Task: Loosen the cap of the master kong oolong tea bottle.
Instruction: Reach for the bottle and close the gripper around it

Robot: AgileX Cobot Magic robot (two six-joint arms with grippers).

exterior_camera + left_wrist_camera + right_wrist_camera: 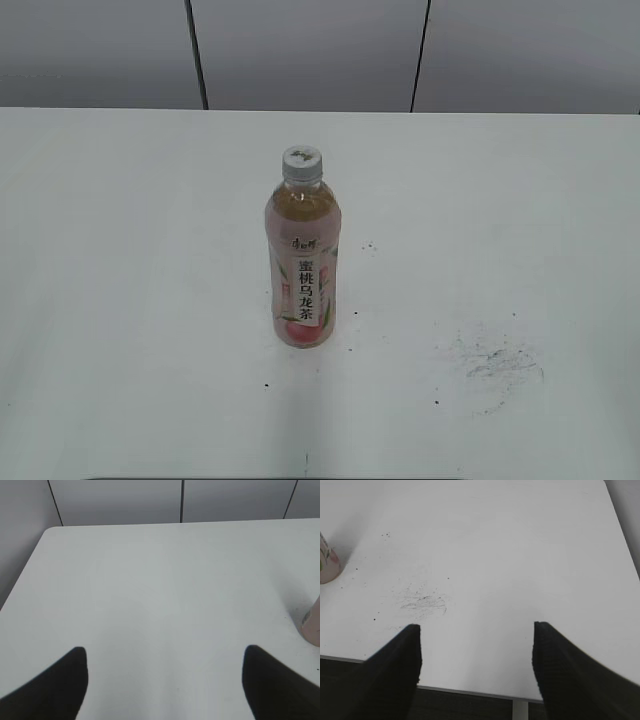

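The master kong oolong tea bottle (302, 270) stands upright near the middle of the white table, pale amber tea inside, pink-and-white label with black characters. Its white-grey ribbed cap (301, 161) sits on the neck. No gripper shows in the exterior view. In the left wrist view my left gripper (165, 655) is open and empty over bare table, and the bottle's base (312, 625) shows at the right edge. In the right wrist view my right gripper (476, 630) is open and empty near the table's front edge, with the bottle's base (329, 562) at the far left.
The white table (120, 250) has a dark scuffed patch at front right (500, 365), also in the right wrist view (422, 601). Grey wall panels (310, 50) stand behind. The table's front edge (470, 692) lies under the right gripper.
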